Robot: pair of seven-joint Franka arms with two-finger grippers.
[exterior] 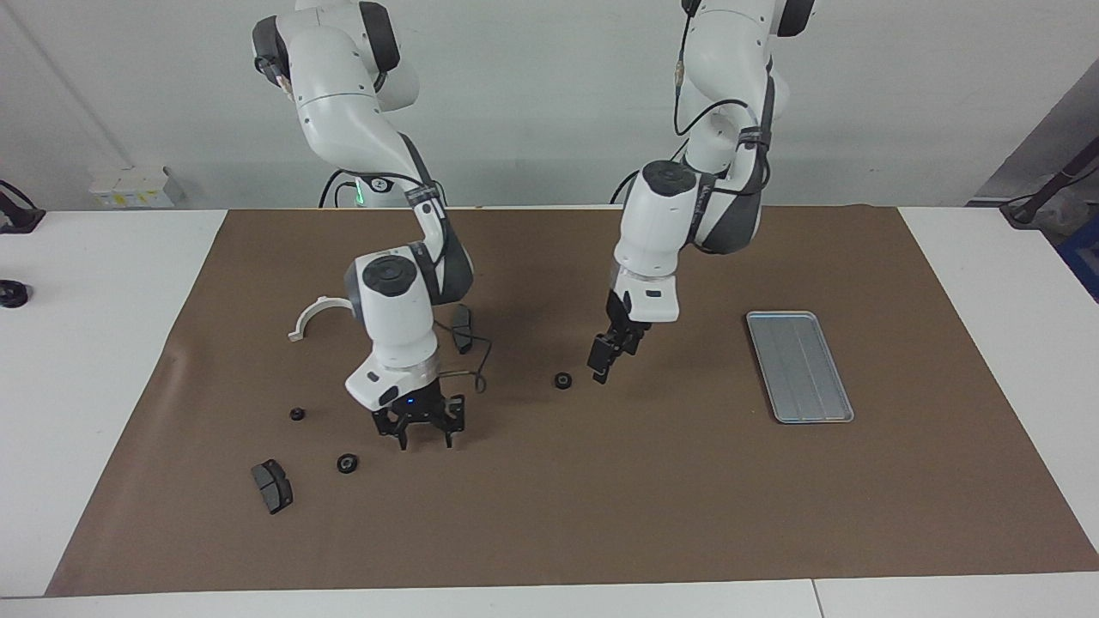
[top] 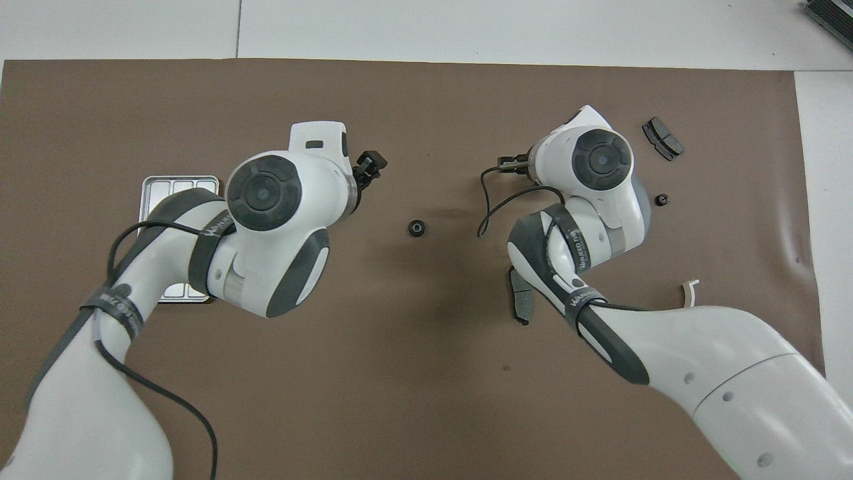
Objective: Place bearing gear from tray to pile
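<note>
The silver-grey tray (exterior: 798,365) lies on the brown mat toward the left arm's end, with nothing in it; in the overhead view (top: 174,189) the left arm covers part of it. One black bearing gear (exterior: 563,380) (top: 417,228) lies on the mat near the middle. My left gripper (exterior: 604,365) (top: 370,167) hangs well above the mat beside this gear, between it and the tray. Two more bearing gears (exterior: 297,414) (exterior: 347,463) lie toward the right arm's end. My right gripper (exterior: 422,436) is open and empty, low over the mat beside them.
A black brake pad (exterior: 272,485) (top: 662,139) lies by the two gears. Another brake pad (exterior: 462,328) (top: 523,303) and a white curved part (exterior: 318,311) (top: 690,289) lie nearer to the robots, close to the right arm. A black cable loops from the right wrist.
</note>
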